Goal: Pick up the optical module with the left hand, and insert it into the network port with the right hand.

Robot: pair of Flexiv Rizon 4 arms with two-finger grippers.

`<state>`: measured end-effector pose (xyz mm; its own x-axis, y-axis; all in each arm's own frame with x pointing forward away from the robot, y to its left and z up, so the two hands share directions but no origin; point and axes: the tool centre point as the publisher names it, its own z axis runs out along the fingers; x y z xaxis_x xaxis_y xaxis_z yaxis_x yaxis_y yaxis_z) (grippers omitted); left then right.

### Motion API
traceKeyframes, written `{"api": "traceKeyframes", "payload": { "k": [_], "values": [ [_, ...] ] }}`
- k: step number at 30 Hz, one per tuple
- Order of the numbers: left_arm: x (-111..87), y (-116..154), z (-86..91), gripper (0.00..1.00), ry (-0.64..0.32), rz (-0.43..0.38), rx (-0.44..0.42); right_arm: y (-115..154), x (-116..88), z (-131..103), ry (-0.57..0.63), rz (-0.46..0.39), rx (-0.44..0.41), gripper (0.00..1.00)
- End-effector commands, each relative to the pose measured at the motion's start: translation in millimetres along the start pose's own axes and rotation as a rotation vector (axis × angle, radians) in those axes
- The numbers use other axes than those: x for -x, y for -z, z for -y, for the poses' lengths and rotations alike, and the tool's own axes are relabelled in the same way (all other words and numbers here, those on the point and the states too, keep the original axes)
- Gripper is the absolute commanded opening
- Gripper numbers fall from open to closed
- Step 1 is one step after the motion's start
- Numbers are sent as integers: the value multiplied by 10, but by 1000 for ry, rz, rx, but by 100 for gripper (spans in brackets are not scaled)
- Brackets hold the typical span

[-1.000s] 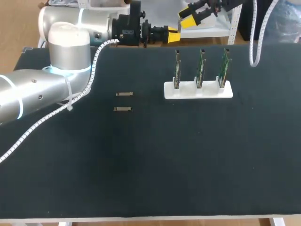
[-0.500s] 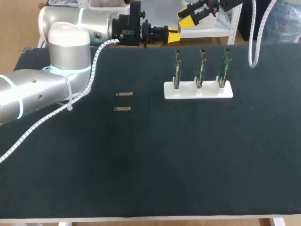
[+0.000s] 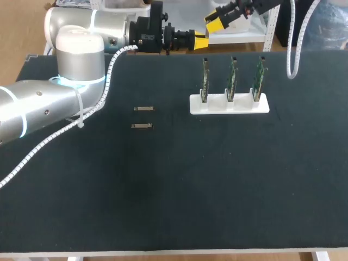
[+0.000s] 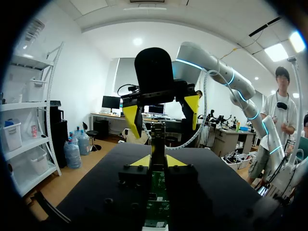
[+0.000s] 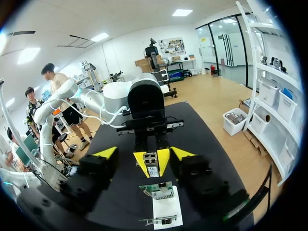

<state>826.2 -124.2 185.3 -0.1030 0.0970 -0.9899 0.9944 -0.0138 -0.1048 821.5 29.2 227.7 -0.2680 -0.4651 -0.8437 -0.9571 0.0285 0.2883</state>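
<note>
1. On the black table, the nearer optical module lies flat, left of the middle. No gripper touches it.
2. Just behind it lies a second optical module, parallel to the first and a little apart from it.
3. Farther back and to the right stands a white holder with three slots in a row. Each slot holds one green network card upright on its edge: the left card, the middle card and the right card. The cards stand apart from one another.
4. At the table's far edge, beyond the holder, the left gripper hangs with its arm stretched across from the left. In the right wrist view its two yellow tips sit close together, clamped from both sides on a held optical module, a small metal block with a pale label.
5. Farthest back, the right gripper faces the left one. Its yellow fingers are spread wide, one to either side of the left gripper's tips, and they touch nothing.
</note>
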Motion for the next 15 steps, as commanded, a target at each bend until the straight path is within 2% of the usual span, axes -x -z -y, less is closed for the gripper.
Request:
{"api": "traceKeyframes", "payload": {
  "k": [1, 15],
  "values": [
    [0, -8, -16, 0, 0, -1, -2, -3, -9, 3, 0, 1, 4, 0],
    [0, -8, -16, 0, 0, -1, -2, 9, -14, -16, 0, 3, 12, 0]
  ]
}}
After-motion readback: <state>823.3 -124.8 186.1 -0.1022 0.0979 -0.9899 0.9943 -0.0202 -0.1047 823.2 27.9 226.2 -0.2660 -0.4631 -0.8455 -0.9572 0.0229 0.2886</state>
